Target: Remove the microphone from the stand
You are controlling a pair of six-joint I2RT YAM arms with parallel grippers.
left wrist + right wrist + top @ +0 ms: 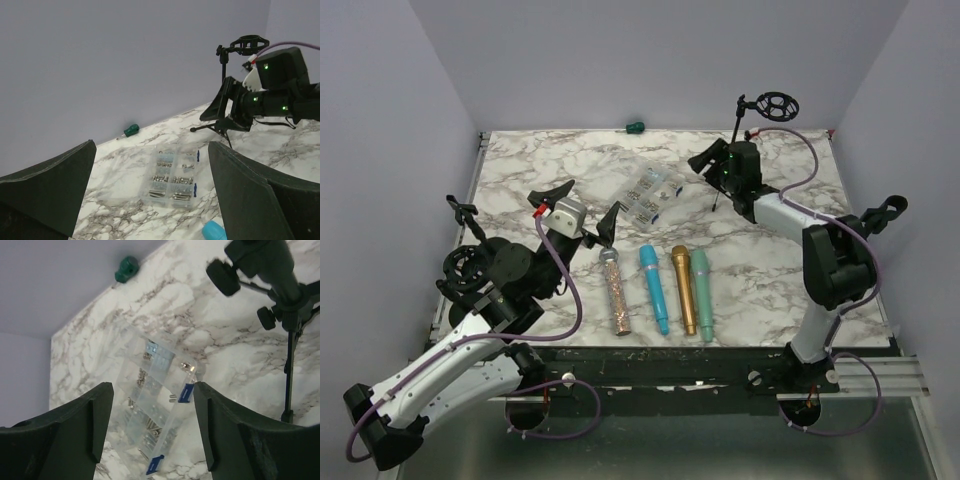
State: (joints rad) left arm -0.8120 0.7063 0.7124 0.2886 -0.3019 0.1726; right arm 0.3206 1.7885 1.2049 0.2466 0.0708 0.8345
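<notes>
Beside the stand [737,122] legs our right claw [152,390] hangs part-open on nothing. The stand looks bare up top, so we judge the removal done. Four microphones [654,288] lie in a row on the bench [520,170] in front of the stand, and our left claw [150,145] gapes wide, empty.

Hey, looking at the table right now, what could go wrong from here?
1. The right gripper, open and empty, hangs close to the thin tripod stand; a sideways bump could well tip it.
2. The clear parts box lies near that gripper, so a low sweep may shove it.
3. The stand's ring looks empty, so closing there might grab nothing.
</notes>
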